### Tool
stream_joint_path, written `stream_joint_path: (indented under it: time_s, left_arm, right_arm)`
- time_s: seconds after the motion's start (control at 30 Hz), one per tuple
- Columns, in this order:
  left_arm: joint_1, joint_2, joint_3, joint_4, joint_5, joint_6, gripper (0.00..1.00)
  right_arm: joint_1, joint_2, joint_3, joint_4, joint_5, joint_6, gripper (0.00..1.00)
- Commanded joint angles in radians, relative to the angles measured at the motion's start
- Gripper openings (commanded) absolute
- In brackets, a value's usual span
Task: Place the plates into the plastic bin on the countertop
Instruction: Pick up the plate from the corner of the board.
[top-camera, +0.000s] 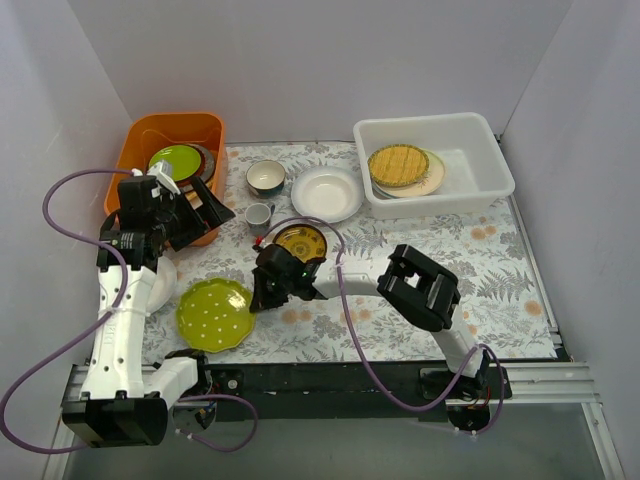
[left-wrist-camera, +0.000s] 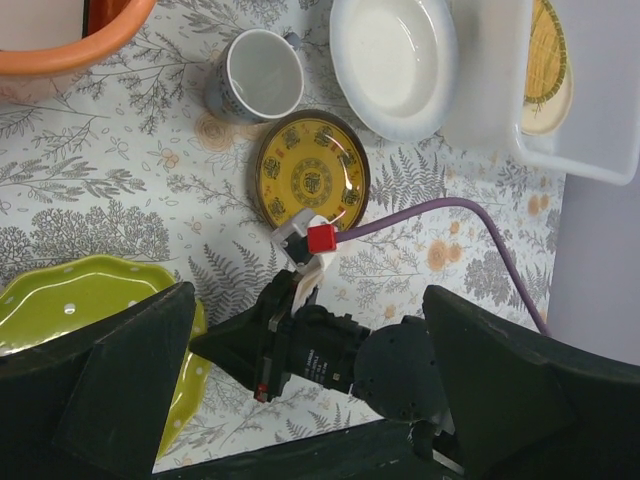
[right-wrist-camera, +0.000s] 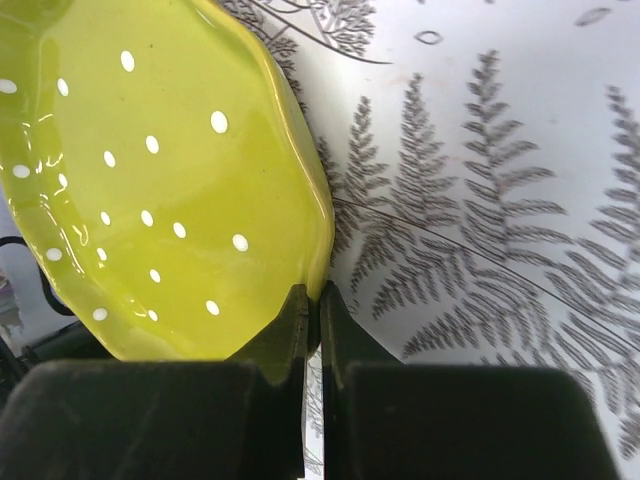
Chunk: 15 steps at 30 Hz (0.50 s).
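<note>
My right gripper (top-camera: 254, 302) (right-wrist-camera: 315, 296) is shut on the right rim of the lime dotted plate (top-camera: 213, 315) (right-wrist-camera: 150, 180), which lies on the leaf-printed countertop (top-camera: 480, 270) at the front left. The white plastic bin (top-camera: 450, 200) stands at the back right and holds a woven-straw plate (top-camera: 398, 165) on top of a cream plate (top-camera: 432, 180). A plain white plate (top-camera: 326, 193) and a small brown-and-yellow plate (top-camera: 300, 242) rest mid-table. My left gripper (top-camera: 212, 212) (left-wrist-camera: 308, 300) hangs open and empty above the cloth beside the orange tub.
An orange tub (top-camera: 150, 135) at the back left holds a green plate (top-camera: 175, 160). A cream-lined teal bowl (top-camera: 266, 177) and a small grey cup (top-camera: 258, 215) stand between the tub and the white plate. White walls close in three sides.
</note>
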Motion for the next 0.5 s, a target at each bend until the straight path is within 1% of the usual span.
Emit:
stream_joint_path:
  time_s: [0.0,0.27,0.3,0.47]
  left_arm:
    - [0.003,-0.049,-0.04,0.005,0.03,0.014,0.98]
    - [0.005,-0.109,-0.144,0.036,0.077,0.0,0.98]
    - [0.005,-0.116,-0.167,0.042,0.08,-0.003,0.98]
    - [0.003,-0.156,-0.243,0.079,0.141,-0.016,0.98]
  right_arm:
    - [-0.018,-0.085,-0.065,-0.074,0.058,-0.033,0.01]
    - [-0.032,-0.292,-0.19,-0.103,0.106,-0.067,0.01]
    - [-0.033,-0.309,-0.208,-0.11,0.133,-0.071,0.01]
    - [-0.044,-0.433,-0.274,-0.14,0.166,-0.085,0.01]
